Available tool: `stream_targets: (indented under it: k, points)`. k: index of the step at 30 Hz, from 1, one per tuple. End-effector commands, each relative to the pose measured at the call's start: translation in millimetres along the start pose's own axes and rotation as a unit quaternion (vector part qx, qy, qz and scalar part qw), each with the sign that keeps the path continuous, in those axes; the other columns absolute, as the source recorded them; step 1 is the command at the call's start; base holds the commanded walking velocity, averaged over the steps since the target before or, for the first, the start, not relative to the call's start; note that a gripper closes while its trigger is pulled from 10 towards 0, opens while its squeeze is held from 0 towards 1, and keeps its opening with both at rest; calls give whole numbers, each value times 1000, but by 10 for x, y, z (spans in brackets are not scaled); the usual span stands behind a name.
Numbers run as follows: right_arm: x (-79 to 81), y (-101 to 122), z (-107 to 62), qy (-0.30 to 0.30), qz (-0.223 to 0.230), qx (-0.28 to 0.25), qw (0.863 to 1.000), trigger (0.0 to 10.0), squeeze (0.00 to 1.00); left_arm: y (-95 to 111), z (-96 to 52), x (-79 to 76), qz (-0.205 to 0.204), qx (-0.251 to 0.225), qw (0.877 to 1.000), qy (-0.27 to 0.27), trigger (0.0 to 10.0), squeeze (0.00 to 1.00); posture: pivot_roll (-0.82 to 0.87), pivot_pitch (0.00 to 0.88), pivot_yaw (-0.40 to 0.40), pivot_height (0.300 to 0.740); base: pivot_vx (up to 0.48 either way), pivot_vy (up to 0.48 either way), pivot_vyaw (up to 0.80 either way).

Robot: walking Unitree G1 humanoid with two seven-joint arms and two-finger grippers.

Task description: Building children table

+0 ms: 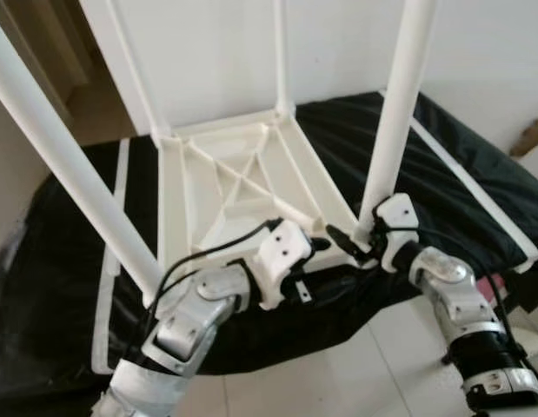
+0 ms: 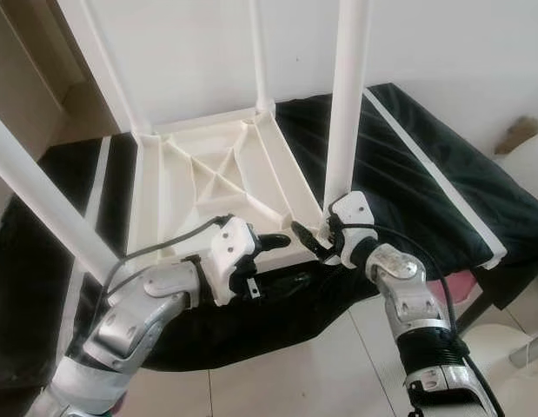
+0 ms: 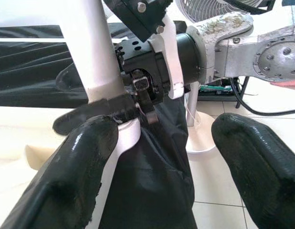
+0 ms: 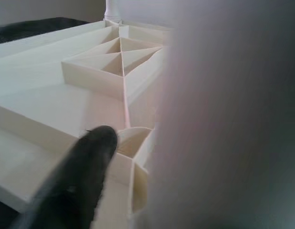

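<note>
A white plastic children's table (image 1: 242, 174) lies upside down on a black cloth-covered surface (image 1: 442, 165), its ribbed underside facing up and four round white legs rising from its corners. The near right leg (image 1: 395, 113) stands at the corner closest to the robot, and the right gripper (image 2: 314, 241) is at that leg's base — one black finger (image 4: 76, 181) lies over the ribbed underside just beside the leg, which blurs large against the wrist camera; whether the fingers clamp the leg cannot be told. The left gripper (image 2: 275, 241) sits at the table's near edge, pointing toward the same leg, its two black fingers (image 3: 66, 181) spread wide and holding nothing. A pale tiled floor (image 1: 355, 365) lies below.
</note>
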State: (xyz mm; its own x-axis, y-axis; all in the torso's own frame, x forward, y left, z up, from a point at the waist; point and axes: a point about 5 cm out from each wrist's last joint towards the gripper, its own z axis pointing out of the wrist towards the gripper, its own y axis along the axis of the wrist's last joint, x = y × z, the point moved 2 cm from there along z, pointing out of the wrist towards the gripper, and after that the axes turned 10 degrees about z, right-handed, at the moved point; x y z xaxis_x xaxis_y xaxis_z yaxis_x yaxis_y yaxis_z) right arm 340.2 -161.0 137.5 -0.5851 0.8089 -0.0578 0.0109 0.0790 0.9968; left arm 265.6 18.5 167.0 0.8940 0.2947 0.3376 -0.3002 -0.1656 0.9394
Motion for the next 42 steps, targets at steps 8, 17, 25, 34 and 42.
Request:
stream_targets:
  k: [8,17,25,34,42]
  points:
    - [79,-183,-15,23,10,24,999,0,0,-12,-19,-12,-4,4,1000,0,10000,0,-30,0,71,740,0,0,0]
    - [141,-260,-82,-21,54,-1,998,10000,0,-4,6,-15,-1,0,1000,-11,10000,0,-65,0,96,740,0,0,0]
    - [116,-273,-91,-94,73,-31,992,10000,0,5,16,-4,-1,-4,1000,-13,10000,0,-64,0,93,740,0,0,0]
    - [136,-242,-125,-204,110,-83,969,10000,0,-21,-35,-15,-9,1,1000,-3,10000,0,-50,0,81,740,0,0,0]
    - [223,-243,-172,-323,132,-93,933,10000,0,-41,-47,-9,-11,4,1000,9,10000,0,-32,0,43,740,0,0,0]
